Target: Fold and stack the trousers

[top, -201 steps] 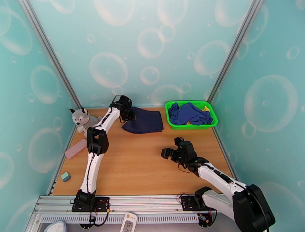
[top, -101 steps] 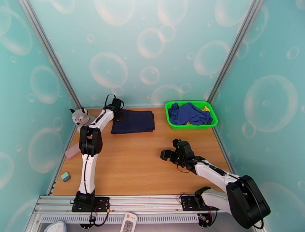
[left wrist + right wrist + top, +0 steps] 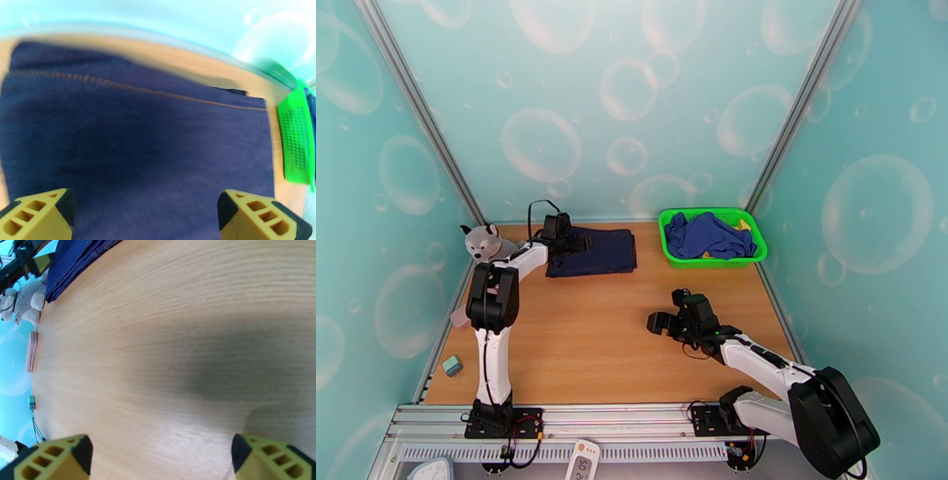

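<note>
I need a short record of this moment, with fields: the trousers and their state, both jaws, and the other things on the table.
trousers: dark navy trousers, folded flat, at the far left of the table
left jaws: open, above the trousers' left end, gripping nothing
right jaws: open, over bare wood right of the middle, empty
basket: green basket, far right, holds a blue garment
left edge: plush dog, pink block, small teal item

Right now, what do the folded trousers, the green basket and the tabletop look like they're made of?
Trousers: likely denim, dark navy, matte, with orange seam stitching. Basket: probably moulded plastic, bright green, perforated wall. Table: wood or wood-look laminate, pale, smooth, grain lines visible.
</note>
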You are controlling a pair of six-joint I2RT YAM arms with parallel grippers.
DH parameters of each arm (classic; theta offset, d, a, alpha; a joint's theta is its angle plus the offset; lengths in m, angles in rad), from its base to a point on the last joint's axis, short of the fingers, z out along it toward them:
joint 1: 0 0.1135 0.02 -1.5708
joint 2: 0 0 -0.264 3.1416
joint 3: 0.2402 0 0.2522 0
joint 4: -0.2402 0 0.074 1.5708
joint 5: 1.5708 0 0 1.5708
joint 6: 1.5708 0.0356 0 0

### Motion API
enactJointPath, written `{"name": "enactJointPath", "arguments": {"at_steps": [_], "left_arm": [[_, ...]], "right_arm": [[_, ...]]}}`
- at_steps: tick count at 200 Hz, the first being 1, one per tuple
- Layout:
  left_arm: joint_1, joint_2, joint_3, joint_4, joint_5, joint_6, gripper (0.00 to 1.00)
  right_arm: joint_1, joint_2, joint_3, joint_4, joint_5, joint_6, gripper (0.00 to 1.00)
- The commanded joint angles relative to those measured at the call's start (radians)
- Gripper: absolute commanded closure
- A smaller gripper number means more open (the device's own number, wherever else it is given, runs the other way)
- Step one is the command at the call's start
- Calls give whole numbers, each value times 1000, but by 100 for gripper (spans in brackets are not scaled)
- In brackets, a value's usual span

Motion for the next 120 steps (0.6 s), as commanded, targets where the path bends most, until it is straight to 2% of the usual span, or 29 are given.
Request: {"name": "enactJointPath", "arguments": {"at_steps": [1, 20, 34, 56, 72, 90, 109, 120], "left_arm": [[14, 75, 48, 29, 103, -82, 1], [12, 76, 54, 27, 140, -70, 1], [8, 31, 30, 47, 127, -40, 1], [8, -97, -56, 121, 113, 3, 1], [1, -243, -185, 218, 88, 30, 1], [-12, -462, -416, 374, 14, 77, 1], [-14, -743, -689, 527, -83, 79, 1], [-14, -905, -826, 567, -167, 91, 1]], "right_arm": [[9, -24, -22, 13, -1, 3, 3], [8, -20, -28, 19, -3, 0, 3], [9, -8, -19, 19, -7, -6, 3], [9, -3, -2, 21, -1, -9, 3], [-12, -14, 27, -1, 13, -19, 1], [-101, -60, 58, -23, -5, -45, 1], [-265, -145, 71, -22, -65, -83, 1], [-358, -203, 76, -28, -55, -112, 1]]}}
